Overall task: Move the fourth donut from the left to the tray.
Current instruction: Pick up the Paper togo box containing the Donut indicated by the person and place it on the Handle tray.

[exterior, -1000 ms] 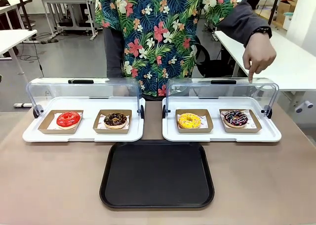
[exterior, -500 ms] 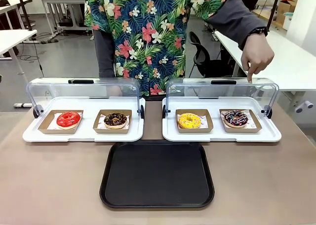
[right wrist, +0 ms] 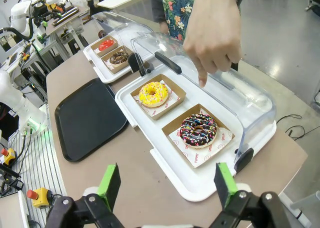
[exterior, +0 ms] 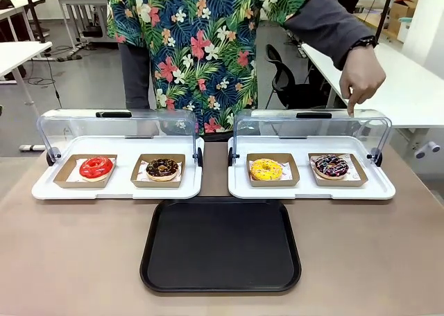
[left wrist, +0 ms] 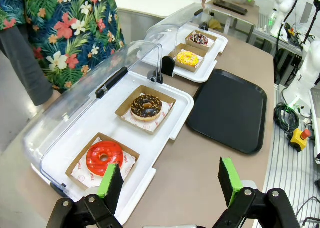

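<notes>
Fourth donut [exterior: 331, 166] sits in rightmost cardboard holder [exterior: 338, 183] on right-hand white display tray [exterior: 312, 191], clear lid [exterior: 312, 125] raised. That puts it to robot's right of black tray [exterior: 220, 247]. Person's hand [exterior: 362, 77] points a finger down onto lid above it.

Right gripper [right wrist: 166, 184]: fingers wide apart, empty, donut close ahead, slightly off centre.

Left gripper [left wrist: 170, 178]: also spread, empty, but donut lies at far end of row from it.

Right arm looks clearly nearer. Carry would run inward, toward table middle.
</notes>
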`<state>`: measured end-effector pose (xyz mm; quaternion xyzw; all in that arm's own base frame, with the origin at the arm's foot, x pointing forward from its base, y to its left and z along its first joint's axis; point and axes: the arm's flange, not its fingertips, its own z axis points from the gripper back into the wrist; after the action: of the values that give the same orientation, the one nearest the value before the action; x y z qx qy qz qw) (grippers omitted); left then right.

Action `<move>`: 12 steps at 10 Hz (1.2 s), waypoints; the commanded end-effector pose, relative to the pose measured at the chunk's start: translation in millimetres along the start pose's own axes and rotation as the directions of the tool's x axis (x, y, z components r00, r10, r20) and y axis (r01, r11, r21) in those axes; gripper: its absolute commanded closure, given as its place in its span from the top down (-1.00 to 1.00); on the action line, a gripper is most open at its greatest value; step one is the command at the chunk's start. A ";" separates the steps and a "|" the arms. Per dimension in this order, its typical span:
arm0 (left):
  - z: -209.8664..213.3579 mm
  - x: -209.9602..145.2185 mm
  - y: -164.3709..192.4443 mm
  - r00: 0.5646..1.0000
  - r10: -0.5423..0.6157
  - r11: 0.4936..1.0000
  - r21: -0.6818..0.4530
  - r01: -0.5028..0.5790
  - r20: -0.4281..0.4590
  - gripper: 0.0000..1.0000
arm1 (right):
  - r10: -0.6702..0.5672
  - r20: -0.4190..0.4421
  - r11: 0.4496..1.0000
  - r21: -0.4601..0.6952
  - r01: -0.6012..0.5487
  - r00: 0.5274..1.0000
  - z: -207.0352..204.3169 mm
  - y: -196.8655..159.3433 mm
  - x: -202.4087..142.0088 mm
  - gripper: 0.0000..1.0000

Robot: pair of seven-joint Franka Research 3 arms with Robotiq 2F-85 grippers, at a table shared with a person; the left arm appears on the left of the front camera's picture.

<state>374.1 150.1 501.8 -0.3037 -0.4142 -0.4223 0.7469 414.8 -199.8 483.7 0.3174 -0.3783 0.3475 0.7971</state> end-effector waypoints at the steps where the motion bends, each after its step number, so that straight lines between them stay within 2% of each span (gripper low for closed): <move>1: 1.7 4.2 0.8 1.000 0.011 1.000 -0.005 -0.011 0.008 1.00 | 0.025 0.032 1.000 0.003 -0.025 0.999 -1.7 -1.5 1.8 1.00; 3: 1.7 4.2 0.8 1.000 0.011 1.000 -0.005 -0.011 0.008 1.00 | 0.000 0.000 1.000 0.000 0.000 1.000 0.0 0.0 0.0 1.00; 5: 1.7 4.2 0.8 1.000 0.011 1.000 -0.005 -0.011 0.008 1.00 | 0.105 -0.141 0.993 -0.041 -0.112 0.984 -24.6 18.0 22.2 1.00; 7: 1.7 4.2 0.8 1.000 0.011 1.000 -0.005 -0.011 0.008 1.00 | 0.231 -0.283 0.966 -0.044 -0.253 0.931 -57.0 33.9 39.0 1.00; 10: 1.7 4.2 0.8 1.000 0.011 1.000 -0.005 -0.011 0.008 1.00 | 0.431 -0.506 0.867 0.002 -0.499 0.747 -129.3 45.3 46.4 1.00; 12: 1.7 4.2 0.8 1.000 0.011 1.000 -0.005 -0.011 0.008 1.00 | 0.475 -0.615 0.815 0.039 -0.578 0.629 -166.7 55.5 34.2 1.00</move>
<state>375.0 150.8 501.9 -0.3033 -0.4130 -0.4222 0.7478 454.8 -34.4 455.9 0.0451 -0.2224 0.6052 0.7630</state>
